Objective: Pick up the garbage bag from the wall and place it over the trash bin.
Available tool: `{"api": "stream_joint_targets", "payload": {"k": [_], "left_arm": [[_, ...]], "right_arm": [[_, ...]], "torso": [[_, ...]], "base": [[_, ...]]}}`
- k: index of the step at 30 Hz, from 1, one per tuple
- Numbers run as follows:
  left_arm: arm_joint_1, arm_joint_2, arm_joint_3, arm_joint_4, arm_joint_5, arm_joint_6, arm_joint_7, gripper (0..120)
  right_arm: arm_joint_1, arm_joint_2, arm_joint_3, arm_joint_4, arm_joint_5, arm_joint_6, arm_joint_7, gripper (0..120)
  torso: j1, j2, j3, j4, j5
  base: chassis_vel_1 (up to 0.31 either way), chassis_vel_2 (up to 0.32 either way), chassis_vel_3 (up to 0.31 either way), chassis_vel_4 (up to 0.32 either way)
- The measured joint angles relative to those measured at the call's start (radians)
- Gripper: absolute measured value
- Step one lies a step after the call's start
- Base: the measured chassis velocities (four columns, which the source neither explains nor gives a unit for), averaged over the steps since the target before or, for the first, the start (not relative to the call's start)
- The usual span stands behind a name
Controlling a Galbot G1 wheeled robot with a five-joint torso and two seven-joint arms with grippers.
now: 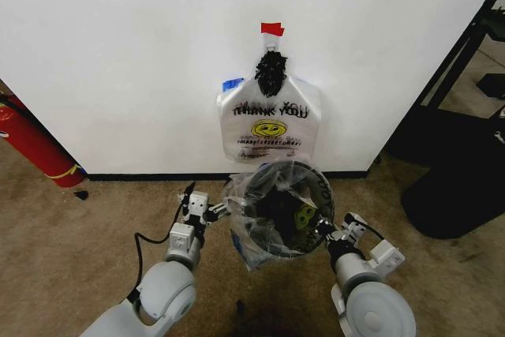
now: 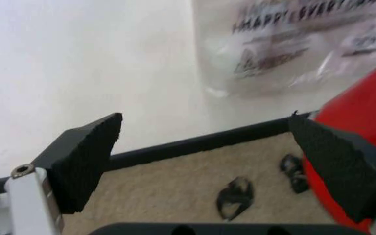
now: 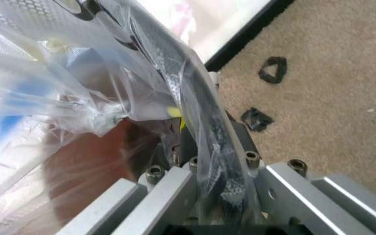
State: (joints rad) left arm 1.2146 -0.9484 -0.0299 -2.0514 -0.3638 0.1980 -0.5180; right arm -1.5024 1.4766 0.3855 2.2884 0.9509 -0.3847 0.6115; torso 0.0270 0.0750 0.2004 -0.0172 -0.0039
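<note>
Head view: bag (image 1: 272,211) already draped over bin (image 1: 280,252) on carpet just below wall (image 1: 118,53); white smiley bag (image 1: 269,128) hangs on the wall behind. L gripper (image 1: 211,209) sits at the bin's left side, R gripper (image 1: 323,230) at its right rim. Film looks v. light, limp, crinkly, slippery, likely to tear on wire mesh; best hold is prob. bunched film at the rim, not a single layer.

L wrist view adds: L gripper (image 2: 207,161) pads wide apart, nothing between them; carpet and baseboard beyond. R wrist view adds: R gripper (image 3: 217,186) closed on rim w/ film pinched over it; the head cam can't resolve that.
</note>
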Motion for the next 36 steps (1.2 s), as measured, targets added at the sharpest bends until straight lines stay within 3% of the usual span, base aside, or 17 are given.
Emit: {"api": "stream_joint_targets", "payload": {"k": [4, 6, 10, 16, 23, 28, 36], "left_arm": [[0.044, 0.008, -0.019, 0.000, 0.039, -0.015, -0.003, 100], [0.122, 0.010, -0.037, -0.012, 0.105, -0.065, -0.001, 100], [0.167, -0.007, -0.040, -0.011, 0.133, -0.122, -0.004, 100], [0.211, -0.071, -0.069, -0.022, 0.134, -0.210, -0.040, 100], [0.351, -0.194, -0.190, -0.114, 0.203, -0.351, -0.057, 100], [0.434, -0.223, -0.213, -0.157, 0.267, -0.380, -0.054, 100], [0.458, -0.269, -0.229, -0.200, 0.296, -0.389, -0.045, 100]], "right_arm": [[0.011, -0.009, 0.019, 0.000, 0.051, -0.049, 0.052, 0], [0.035, -0.018, 0.044, -0.030, 0.144, -0.112, 0.136, 0], [0.044, -0.018, 0.074, -0.057, 0.179, -0.126, 0.156, 0], [0.078, -0.013, 0.090, -0.113, 0.197, -0.140, 0.165, 0], [0.141, -0.015, 0.072, -0.203, 0.221, -0.228, 0.166, 0], [0.194, 0.002, 0.048, -0.239, 0.222, -0.218, 0.167, 0], [0.283, 0.043, 0.023, -0.326, 0.223, -0.219, 0.213, 0]], "torso": [[0.000, 0.000, 0.000, -0.0001, 0.0000], [0.000, 0.000, 0.000, 0.0002, 0.0001], [0.000, 0.000, 0.000, 0.0002, 0.0001], [0.000, 0.000, 0.000, -0.0001, 0.0000], [0.000, 0.000, 0.000, 0.0001, 0.0001], [0.000, 0.000, 0.000, 0.0002, 0.0000], [0.000, 0.000, 0.000, -0.0001, 0.0000]], "base": [[0.000, 0.000, 0.000, 0.000], [0.000, 0.000, 0.000, 0.000], [0.000, 0.000, 0.000, 0.000], [0.000, 0.000, 0.000, 0.000], [0.000, 0.000, 0.000, 0.000], [0.000, 0.000, 0.000, 0.000], [0.000, 0.000, 0.000, 0.000]]}}
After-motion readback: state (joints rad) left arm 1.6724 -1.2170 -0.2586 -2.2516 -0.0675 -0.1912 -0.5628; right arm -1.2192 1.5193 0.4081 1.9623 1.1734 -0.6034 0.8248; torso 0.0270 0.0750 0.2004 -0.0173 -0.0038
